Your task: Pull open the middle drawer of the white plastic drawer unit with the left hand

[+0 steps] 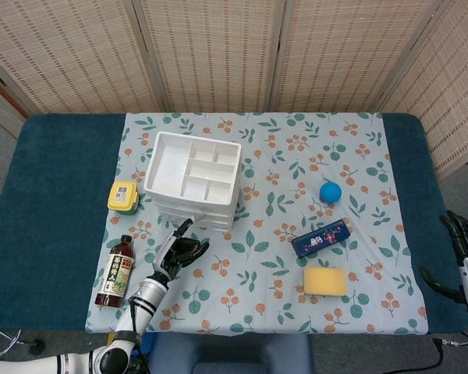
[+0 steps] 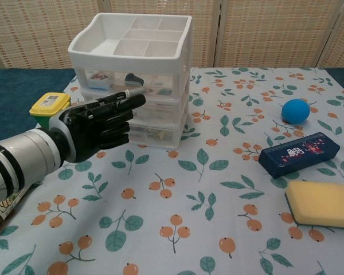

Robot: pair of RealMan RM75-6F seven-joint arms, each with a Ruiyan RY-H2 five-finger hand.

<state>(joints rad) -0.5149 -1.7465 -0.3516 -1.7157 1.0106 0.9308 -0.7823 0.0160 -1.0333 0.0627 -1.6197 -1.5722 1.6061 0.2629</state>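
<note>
The white plastic drawer unit [image 1: 192,181] stands at the back left of the floral cloth, three drawers high with an open divided tray on top. In the chest view the drawer unit [image 2: 135,51] shows its fronts, and the middle drawer [image 2: 160,104] sits flush with the others. My left hand [image 2: 100,129] is right in front of the drawers, fingers stretched toward the middle one and holding nothing. From above, the left hand [image 1: 179,251] lies just short of the unit's front; I cannot tell whether it touches. My right hand [image 1: 466,253] hovers open off the table's right edge.
A brown bottle [image 1: 115,270] lies left of my left forearm, and a yellow-lidded jar [image 1: 123,197] stands beside the unit. Right of the middle are a blue ball [image 1: 330,192], a dark blue box [image 1: 320,238] and a yellow sponge [image 1: 324,281].
</note>
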